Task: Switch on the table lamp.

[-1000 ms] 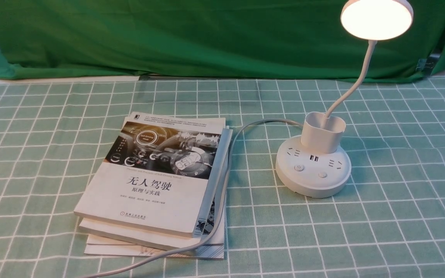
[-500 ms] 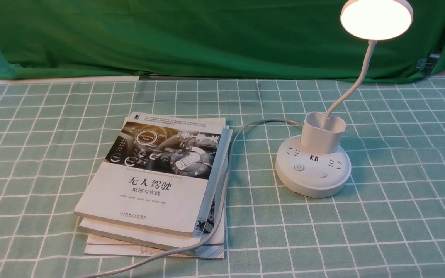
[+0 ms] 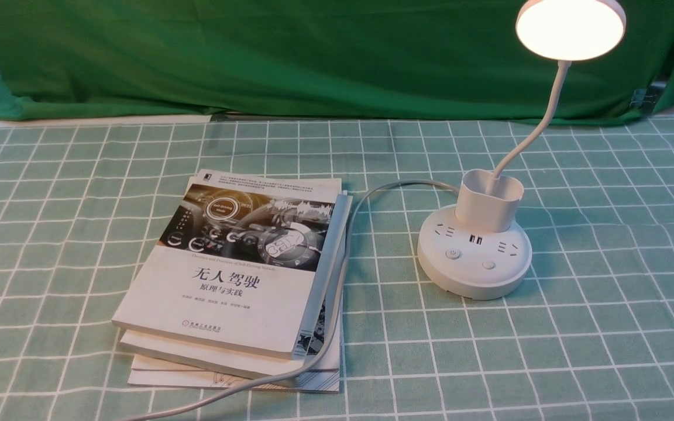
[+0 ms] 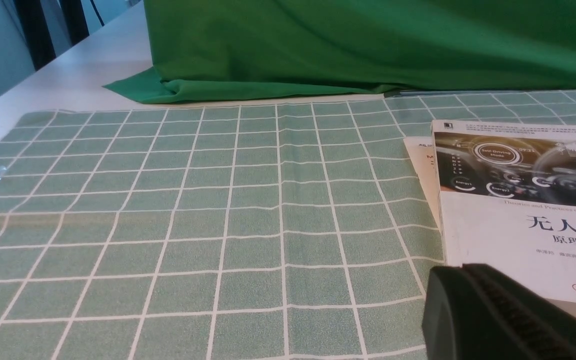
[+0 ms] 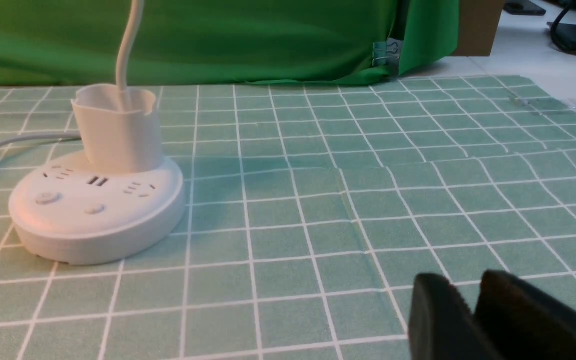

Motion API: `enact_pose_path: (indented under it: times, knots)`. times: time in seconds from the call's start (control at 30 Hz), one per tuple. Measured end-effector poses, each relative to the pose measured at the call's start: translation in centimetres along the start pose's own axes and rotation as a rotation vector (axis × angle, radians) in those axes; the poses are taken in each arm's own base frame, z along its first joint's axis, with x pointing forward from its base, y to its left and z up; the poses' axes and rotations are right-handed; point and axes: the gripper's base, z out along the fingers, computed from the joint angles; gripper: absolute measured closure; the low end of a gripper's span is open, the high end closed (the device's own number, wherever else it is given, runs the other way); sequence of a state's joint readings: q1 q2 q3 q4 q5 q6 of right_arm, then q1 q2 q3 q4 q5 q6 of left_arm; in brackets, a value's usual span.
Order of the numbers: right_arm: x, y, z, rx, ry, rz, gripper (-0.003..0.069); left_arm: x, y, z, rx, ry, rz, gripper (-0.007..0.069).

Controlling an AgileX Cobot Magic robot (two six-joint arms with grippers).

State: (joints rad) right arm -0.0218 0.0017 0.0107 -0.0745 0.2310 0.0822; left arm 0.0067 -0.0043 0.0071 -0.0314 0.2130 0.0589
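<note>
The white plastic table lamp [image 3: 492, 234] stands on the right half of the table, its round disc head [image 3: 570, 28] glowing warm at the top of a thin white gooseneck [image 3: 539, 126]. The gooseneck rises out of a cup-shaped holder [image 3: 488, 202] set on the round puck base [image 3: 474, 260], whose top carries sockets, USB ports and two round buttons [image 3: 453, 254]. A white cord [image 3: 337, 292] leaves the base toward my left and runs along the right edge of a stack of white paperback books [image 3: 237, 280].

The top cover reads "无人驾驶" with "原理与实践" beneath it, and a ring on its dark picture band reads "Self-Driving Mode"; the smaller lines are too fine to read.

Everything rests on a pale green tablecloth with a white grid [image 3: 606, 327], laid over a white table [image 4: 68, 80]. A dark green cloth backdrop [image 3: 290, 58] hangs behind, pinned by a metal binder clip [image 5: 384, 51] at its right end.

My right gripper [image 5: 473, 315] hangs well above the cloth, well apart from the lamp base, its two black fingers [image 5: 435, 320] only a narrow gap apart and holding nothing. Of my left gripper a black finger [image 4: 498, 320] shows just beside the books' near corner, and the gripper is shut on nothing.
</note>
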Motion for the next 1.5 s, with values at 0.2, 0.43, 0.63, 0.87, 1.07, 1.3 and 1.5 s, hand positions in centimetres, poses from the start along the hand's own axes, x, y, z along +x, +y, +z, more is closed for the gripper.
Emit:
enact_pose_path:
  times: [0.2, 0.43, 0.63, 0.87, 1.07, 1.3, 1.5]
  knots:
    - [0.0, 0.0, 0.0, 0.0, 0.0, 0.0, 0.0455, 0.0, 0.0, 0.0, 0.0, 0.0, 0.0, 0.0603]
    - [0.0, 0.0, 0.0, 0.0, 0.0, 0.001, 0.0443, 0.0, 0.0, 0.0, 0.0, 0.0, 0.0, 0.0603]
    - [0.0, 0.0, 0.0, 0.0, 0.0, 0.0, 0.0434, 0.0, 0.0, 0.0, 0.0, 0.0, 0.0, 0.0603]
    - [0.0, 0.0, 0.0, 0.0, 0.0, 0.0, 0.0424, 0.0, 0.0, 0.0, 0.0, 0.0, 0.0, 0.0603]
    - [0.0, 0.0, 0.0, 0.0, 0.0, 0.0, 0.0422, 0.0, 0.0, 0.0, 0.0, 0.0, 0.0, 0.0603]
    - [0.01, 0.0, 0.0, 0.0, 0.001, 0.0, 0.0422, 0.0, 0.0, 0.0, 0.0, 0.0, 0.0, 0.0603]
    - [0.01, 0.0, 0.0, 0.0, 0.001, 0.001, 0.0422, 0.0, 0.0, 0.0, 0.0, 0.0, 0.0, 0.0603]
